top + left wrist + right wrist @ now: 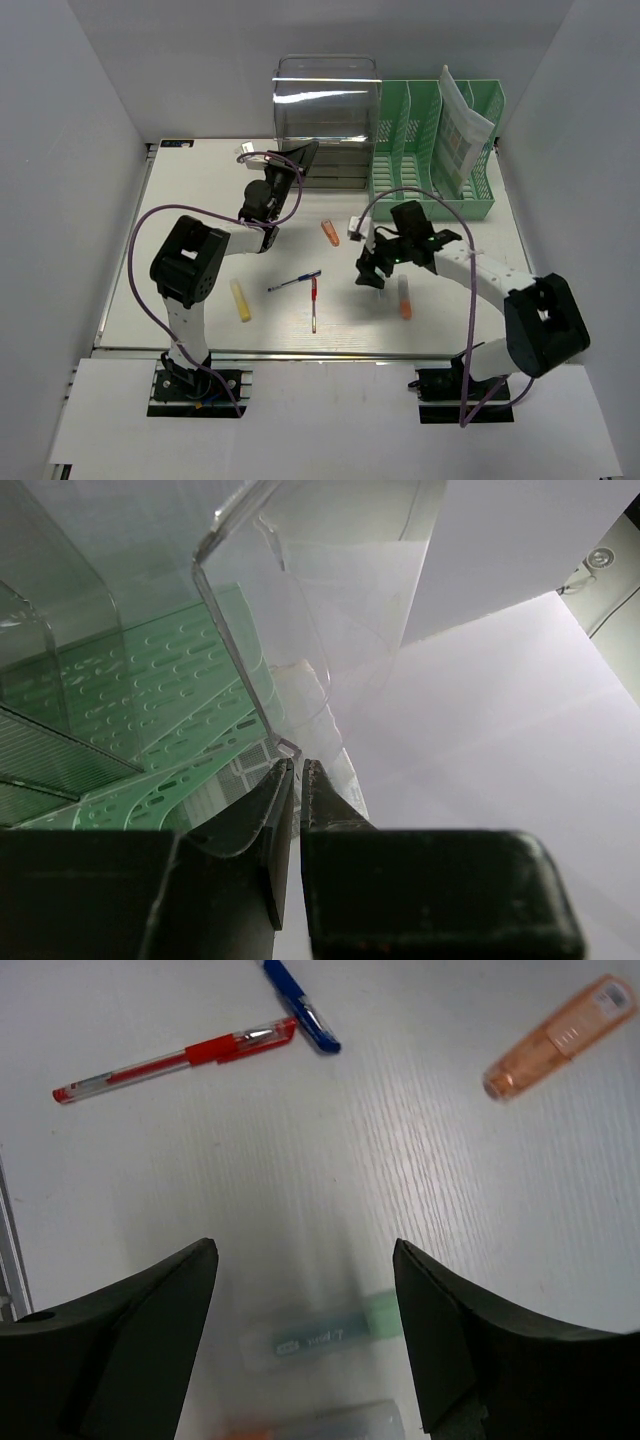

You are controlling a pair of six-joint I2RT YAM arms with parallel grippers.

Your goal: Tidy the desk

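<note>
Clutter loose on the desk point(190, 200), both arms reaching out over it.
The left gripper point(297, 768) is at the front of the clear drawer unit point(328, 100) along the desk's far edge, its fingers pressed almost together at a clear plastic corner; whether they pinch it is unclear. The right gripper point(305, 1250) hangs mid-desk, fingers spread wide above a green highlighter point(325, 1335), with an orange marker point(405, 300) just beside. A red pen point(314, 303) and a blue pen point(295, 282) lie with ends nearly meeting, a yellow highlighter point(240, 300) further left. A green file rack point(435, 160) stands right of the drawers.
</note>
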